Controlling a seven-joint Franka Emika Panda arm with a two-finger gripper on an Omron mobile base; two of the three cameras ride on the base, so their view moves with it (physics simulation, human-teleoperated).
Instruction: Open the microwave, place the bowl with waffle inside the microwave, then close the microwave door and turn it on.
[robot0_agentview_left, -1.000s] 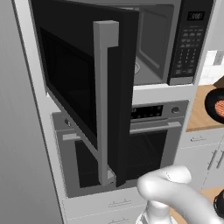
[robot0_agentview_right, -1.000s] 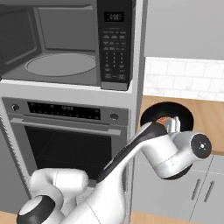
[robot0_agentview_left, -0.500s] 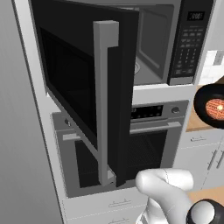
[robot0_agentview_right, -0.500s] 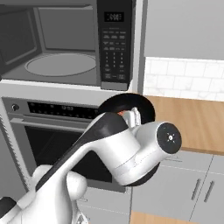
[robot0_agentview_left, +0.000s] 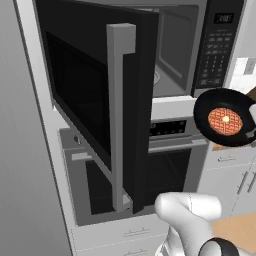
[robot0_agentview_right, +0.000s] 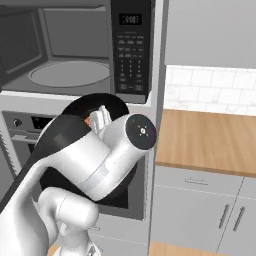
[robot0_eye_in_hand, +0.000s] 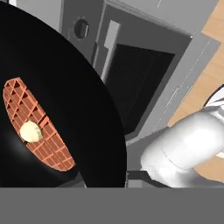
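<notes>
Hanging in the air in front of the oven (robot0_agentview_left: 165, 165), the black bowl (robot0_agentview_left: 225, 117) sits up off the bench (robot0_agentview_right: 210, 140). A round orange waffle (robot0_agentview_left: 225, 121) lies in the bowl, with a small pale lump on its middle. In the hand view the bowl (robot0_eye_in_hand: 61, 109) is very close and the waffle (robot0_eye_in_hand: 37, 127) looks tilted.

The fingers (robot0_agentview_right: 100, 120) reach over the right-hand edge of the bowl (robot0_agentview_right: 60, 135) in the right base view. They seem to be pinched narrow on the rim, holding the bowl up, but the exact spot of the grip is hidden behind the white arm.

The microwave (robot0_agentview_left: 200, 50) is built in above the oven. The microwave door (robot0_agentview_left: 95, 100) stands swung wide open to the left, with its long grey handle (robot0_agentview_left: 120, 115) toward us. Inside the microwave (robot0_agentview_right: 75, 55) is a round glass plate (robot0_agentview_right: 70, 74). The keypad strip (robot0_agentview_right: 131, 50) is on the right side.

The bowl is lower than the opening and a bit to the right of it, near the oven's control panel.
</notes>
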